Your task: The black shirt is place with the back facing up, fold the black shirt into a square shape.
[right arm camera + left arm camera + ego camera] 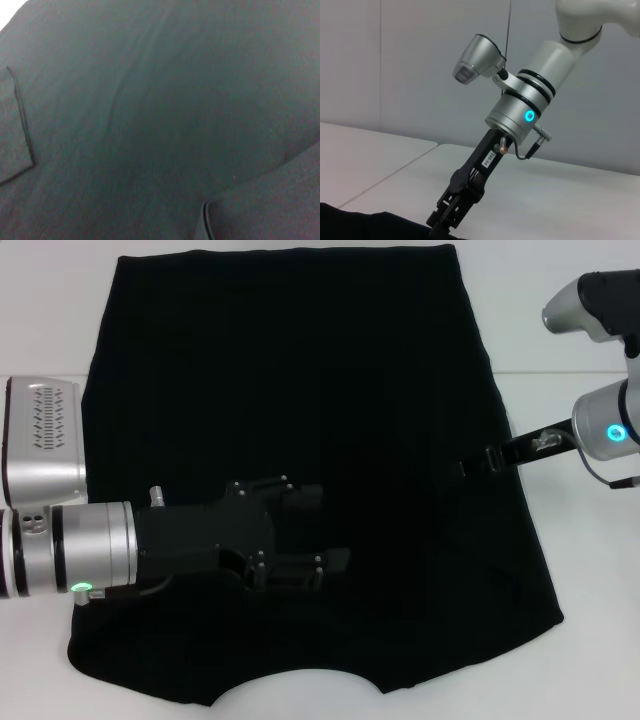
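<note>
Left end effector (325, 530) hangs over the near-left part of the large plain black fabric shirt (300, 390), its fingers (335, 560) apart with nothing between them. Right end effector (470, 466) sits low at the shirt's right edge; whether it's apart or together, I can't tell. Shirt lies flat across the white desk (590, 570), neckline nearest.

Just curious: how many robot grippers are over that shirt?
2: the left gripper above the shirt near the collar, the right gripper at its right edge.
</note>
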You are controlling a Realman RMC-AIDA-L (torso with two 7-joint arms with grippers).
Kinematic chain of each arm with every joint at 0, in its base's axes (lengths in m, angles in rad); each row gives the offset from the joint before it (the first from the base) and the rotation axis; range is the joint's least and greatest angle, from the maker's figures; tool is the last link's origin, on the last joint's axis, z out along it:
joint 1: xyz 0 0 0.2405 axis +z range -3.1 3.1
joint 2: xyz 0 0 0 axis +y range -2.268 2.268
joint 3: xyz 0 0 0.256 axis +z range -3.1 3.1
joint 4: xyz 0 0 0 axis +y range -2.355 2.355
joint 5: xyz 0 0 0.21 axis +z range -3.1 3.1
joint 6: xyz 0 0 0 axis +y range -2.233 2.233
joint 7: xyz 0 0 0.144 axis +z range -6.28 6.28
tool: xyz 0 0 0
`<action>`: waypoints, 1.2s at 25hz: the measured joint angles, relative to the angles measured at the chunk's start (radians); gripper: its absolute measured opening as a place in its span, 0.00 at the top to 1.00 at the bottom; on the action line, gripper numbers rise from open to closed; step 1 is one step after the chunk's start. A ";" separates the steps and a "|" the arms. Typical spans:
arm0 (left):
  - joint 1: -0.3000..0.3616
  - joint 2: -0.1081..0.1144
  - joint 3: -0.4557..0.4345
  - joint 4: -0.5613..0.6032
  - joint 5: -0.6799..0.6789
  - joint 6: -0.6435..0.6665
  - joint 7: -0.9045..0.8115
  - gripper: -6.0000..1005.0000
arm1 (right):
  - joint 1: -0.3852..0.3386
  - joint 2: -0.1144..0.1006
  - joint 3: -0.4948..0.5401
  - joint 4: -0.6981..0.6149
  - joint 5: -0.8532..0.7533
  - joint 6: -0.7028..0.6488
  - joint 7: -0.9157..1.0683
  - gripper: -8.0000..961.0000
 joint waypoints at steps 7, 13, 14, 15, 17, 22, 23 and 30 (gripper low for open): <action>0.001 0.000 0.000 0.000 -0.001 0.000 -0.010 0.18 | 0.008 0.012 -0.001 0.019 0.005 0.027 -0.006 0.43; 0.004 0.000 0.000 0.000 -0.001 0.000 -0.010 0.18 | 0.008 0.015 0.000 0.019 0.010 0.029 -0.002 0.43; 0.004 0.000 0.000 0.000 -0.001 0.000 -0.010 0.18 | 0.008 0.016 0.000 0.019 0.010 0.029 -0.002 0.43; 0.004 0.000 0.000 0.000 -0.001 0.000 -0.010 0.19 | 0.008 0.019 0.000 0.019 0.010 0.030 -0.002 0.43; 0.005 -0.001 0.000 0.000 -0.001 0.000 -0.010 0.19 | 0.008 0.027 0.000 0.020 0.010 0.038 -0.002 0.44; 0.006 -0.001 0.000 0.000 0.000 0.000 -0.010 0.19 | 0.024 0.045 0.000 0.064 0.048 0.089 -0.001 0.47; 0.006 -0.001 0.000 0.001 0.000 0.000 -0.010 0.19 | 0.031 0.045 0.000 0.084 0.062 0.101 -0.002 0.48; 0.012 0.002 -0.009 0.005 0.004 0.000 -0.006 0.20 | 0.044 0.057 0.001 0.114 0.096 0.133 -0.013 0.51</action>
